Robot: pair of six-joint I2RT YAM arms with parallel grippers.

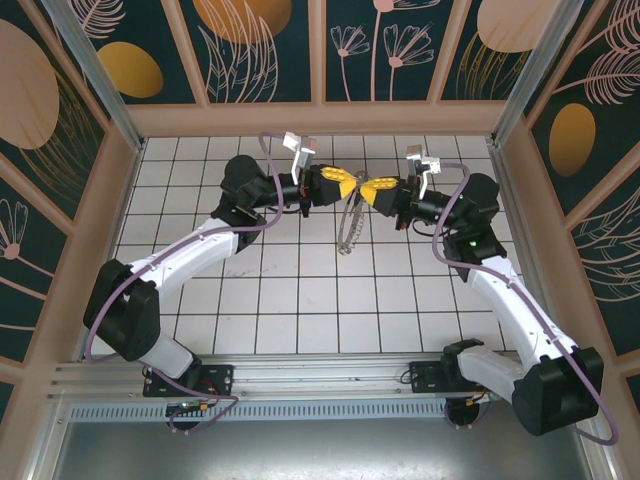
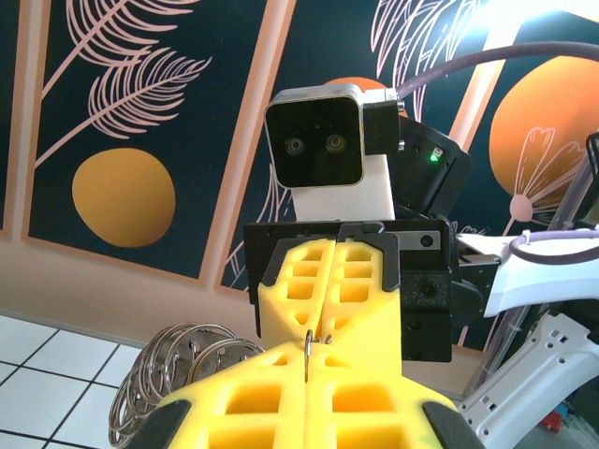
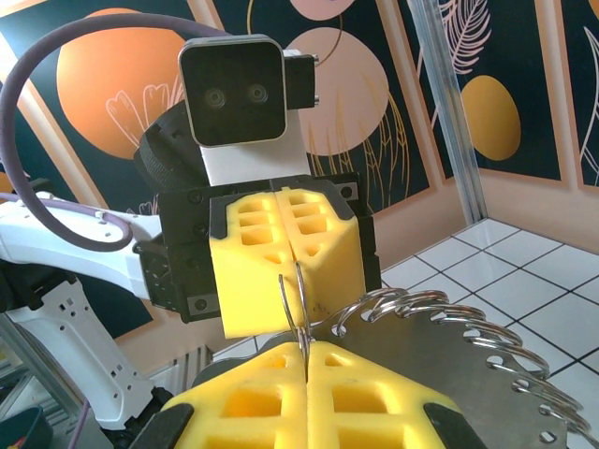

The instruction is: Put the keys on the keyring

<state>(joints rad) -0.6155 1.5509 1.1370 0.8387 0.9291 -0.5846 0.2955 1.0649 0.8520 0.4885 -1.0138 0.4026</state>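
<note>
High over the tiled floor, my left gripper (image 1: 350, 186) and right gripper (image 1: 366, 192) meet tip to tip. The keyring (image 1: 347, 230), a silvery chain-like loop fringed with small rings, hangs below the spot where they meet. In the left wrist view my left gripper (image 2: 309, 363) is shut on a thin wire of the keyring (image 2: 308, 346), and the right gripper (image 2: 335, 323) faces it, shut. In the right wrist view my right gripper (image 3: 306, 363) is shut on a thin wire loop, with the keyring's ringed metal strip (image 3: 449, 374) trailing right. The keys are out of view.
A white tiled floor (image 1: 280, 300) lies beneath both arms. Patterned walls (image 1: 250, 40) with wooden trim close in the back and sides. Purple cables (image 1: 250, 225) run along both arms. The arm bases sit on a rail (image 1: 320, 380) at the near edge.
</note>
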